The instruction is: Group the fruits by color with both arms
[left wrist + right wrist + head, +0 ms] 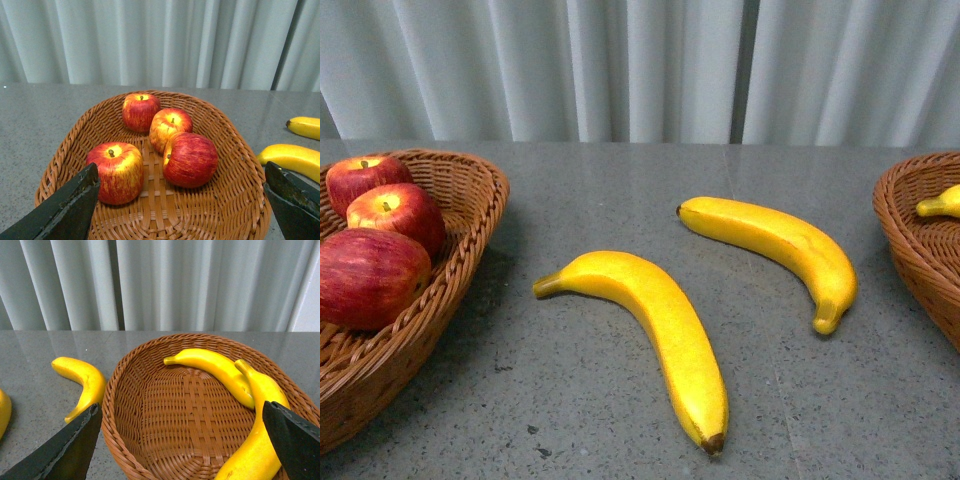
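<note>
Four apples (190,160) fill the left wicker basket (65,155); two bananas (215,365) lie in the right wicker basket (130,390). We judge the two loose bananas (660,320) on the table (620,180) between them unsorted. Left gripper (180,169) and right gripper (180,409) hang spread wide, empty.

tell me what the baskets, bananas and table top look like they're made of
Baskets: woven wicker or rattan, brown, slight sheen; the crossing strands show.
Bananas: probably plastic or foam replicas, judging by the very even, unblemished yellow skin, though real fruit cannot be ruled out.
Table top: grey speckled stone or stone-look laminate, smooth, with faint reflections.
</note>
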`<state>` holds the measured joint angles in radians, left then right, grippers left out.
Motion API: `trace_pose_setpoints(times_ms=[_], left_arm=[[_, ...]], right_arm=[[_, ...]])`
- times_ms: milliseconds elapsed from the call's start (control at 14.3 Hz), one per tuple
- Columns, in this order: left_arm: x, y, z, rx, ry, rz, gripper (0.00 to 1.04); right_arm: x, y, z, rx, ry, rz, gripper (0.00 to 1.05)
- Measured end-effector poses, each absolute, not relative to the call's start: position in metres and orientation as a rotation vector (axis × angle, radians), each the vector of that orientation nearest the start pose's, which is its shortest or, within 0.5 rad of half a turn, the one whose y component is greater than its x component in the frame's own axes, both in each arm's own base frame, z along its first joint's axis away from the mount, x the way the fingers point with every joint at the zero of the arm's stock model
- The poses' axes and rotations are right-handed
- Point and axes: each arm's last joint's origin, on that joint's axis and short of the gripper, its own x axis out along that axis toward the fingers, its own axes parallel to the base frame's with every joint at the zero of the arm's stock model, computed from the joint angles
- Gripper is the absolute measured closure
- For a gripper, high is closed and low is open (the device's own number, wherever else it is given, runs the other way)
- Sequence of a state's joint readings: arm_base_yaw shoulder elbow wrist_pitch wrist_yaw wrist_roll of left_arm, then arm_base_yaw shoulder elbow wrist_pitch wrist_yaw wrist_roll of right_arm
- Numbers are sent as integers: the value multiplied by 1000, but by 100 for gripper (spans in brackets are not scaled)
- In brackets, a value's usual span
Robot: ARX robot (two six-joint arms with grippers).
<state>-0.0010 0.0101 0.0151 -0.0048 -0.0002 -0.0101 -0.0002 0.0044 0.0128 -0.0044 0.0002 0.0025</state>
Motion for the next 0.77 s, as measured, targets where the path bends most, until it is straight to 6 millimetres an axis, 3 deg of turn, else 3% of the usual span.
trace_pose_setpoints(times_ms=[418, 767], left_arm=[[97, 0, 167, -10, 0, 0, 7], [97, 0, 167, -10, -1, -1, 7]], right_arm=[[99, -1, 164, 64, 88, 109, 6], [110, 8, 177, 121, 87, 259, 6]])
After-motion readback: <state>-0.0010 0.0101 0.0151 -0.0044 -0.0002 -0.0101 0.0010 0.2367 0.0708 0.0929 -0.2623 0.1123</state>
